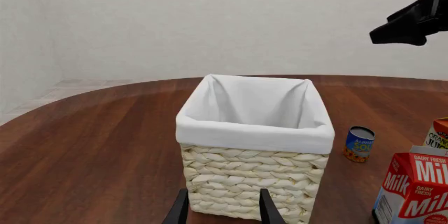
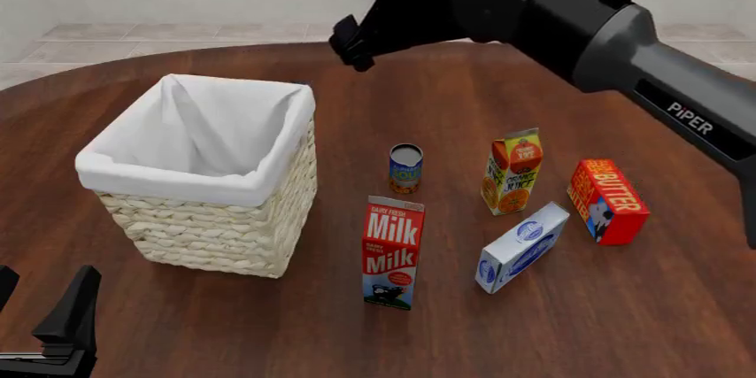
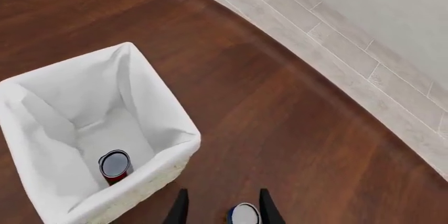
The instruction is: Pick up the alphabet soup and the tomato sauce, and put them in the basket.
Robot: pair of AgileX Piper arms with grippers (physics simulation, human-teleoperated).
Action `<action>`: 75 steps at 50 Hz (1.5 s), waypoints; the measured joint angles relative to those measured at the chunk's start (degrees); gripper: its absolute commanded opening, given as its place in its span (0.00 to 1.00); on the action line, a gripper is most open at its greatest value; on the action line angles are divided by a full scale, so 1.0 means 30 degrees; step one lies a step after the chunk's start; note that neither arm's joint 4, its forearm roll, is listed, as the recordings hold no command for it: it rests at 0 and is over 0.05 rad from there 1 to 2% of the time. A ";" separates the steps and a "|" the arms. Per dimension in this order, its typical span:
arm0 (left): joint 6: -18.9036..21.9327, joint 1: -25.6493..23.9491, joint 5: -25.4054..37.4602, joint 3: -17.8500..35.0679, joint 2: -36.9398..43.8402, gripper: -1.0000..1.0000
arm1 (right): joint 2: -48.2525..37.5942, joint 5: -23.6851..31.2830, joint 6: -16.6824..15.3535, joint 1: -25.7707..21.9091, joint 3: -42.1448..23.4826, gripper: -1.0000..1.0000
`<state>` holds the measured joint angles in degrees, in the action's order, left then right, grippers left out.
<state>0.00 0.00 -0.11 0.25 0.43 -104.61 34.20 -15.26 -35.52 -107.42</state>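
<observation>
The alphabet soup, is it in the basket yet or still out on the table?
Still out on the table. The right wrist view shows the tomato sauce standing on the white liner inside the basket.

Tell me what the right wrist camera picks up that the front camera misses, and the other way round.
Only the right wrist view shows the tomato sauce lying inside the basket. Only the front view shows the milk carton, orange juice carton, butter box and white-and-blue box. Both show the basket, the alphabet soup standing on the table, and the open right gripper.
</observation>
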 measured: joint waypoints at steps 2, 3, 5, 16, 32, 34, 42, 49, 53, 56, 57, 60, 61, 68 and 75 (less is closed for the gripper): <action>0.0000 0.0000 0.0000 0.0000 0.0000 1.00 | 0.0062 -0.0055 0.0019 0.0107 0.0144 1.00; 0.0000 0.0000 0.0000 0.0000 0.0000 1.00 | 0.0090 -0.0084 0.0027 0.0169 0.0222 1.00; 0.0000 0.0000 0.0000 0.0000 0.0000 1.00 | 0.0139 -0.0137 0.0040 0.0290 0.0366 1.00; 0.0000 0.0000 0.0000 0.0000 0.0000 1.00 | 0.0179 -0.0233 0.0109 0.1089 0.0837 1.00; 0.0000 0.0000 0.0000 0.0000 0.0000 1.00 | -0.0570 0.0445 0.0376 0.2518 0.0436 1.00; 0.0000 0.0000 0.0000 0.0000 0.0000 1.00 | -0.0710 0.0585 0.0361 0.2712 0.0318 1.00; 0.0000 0.0000 0.0000 0.0000 0.0000 1.00 | -0.1295 0.1174 0.0355 0.3350 -0.0130 1.00; 0.0000 0.0000 0.0000 0.0000 0.0000 1.00 | -0.1817 0.1641 0.0353 0.3816 -0.0518 1.00; 0.0000 0.0000 0.0000 0.0000 0.0000 1.00 | -0.2061 0.1866 0.0354 0.4007 -0.0667 1.00; 0.0000 0.0000 0.0000 0.0000 0.0000 1.00 | -0.2240 0.1993 0.0366 0.4139 -0.0744 1.00; 0.0000 0.0000 0.0000 0.0000 0.0000 1.00 | -0.2299 0.2030 0.0378 0.4172 -0.0762 1.00; 0.0000 0.0000 0.0000 0.0000 0.0000 1.00 | -0.2472 0.2130 0.0419 0.4250 -0.0821 1.00; 0.0000 0.0000 0.0000 0.0000 0.0000 1.00 | -0.2528 0.2164 0.0452 0.4258 -0.0844 1.00; 0.0000 0.0000 0.0000 0.0000 0.0000 1.00 | -0.2901 0.2345 0.0669 0.4174 -0.0955 1.00; 0.0000 0.0000 0.0000 0.0000 0.0000 1.00 | -0.3275 0.2455 0.0824 0.3987 -0.1048 1.00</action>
<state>0.00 0.00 -0.11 0.25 0.43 -114.44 41.57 -12.79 -23.56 -110.57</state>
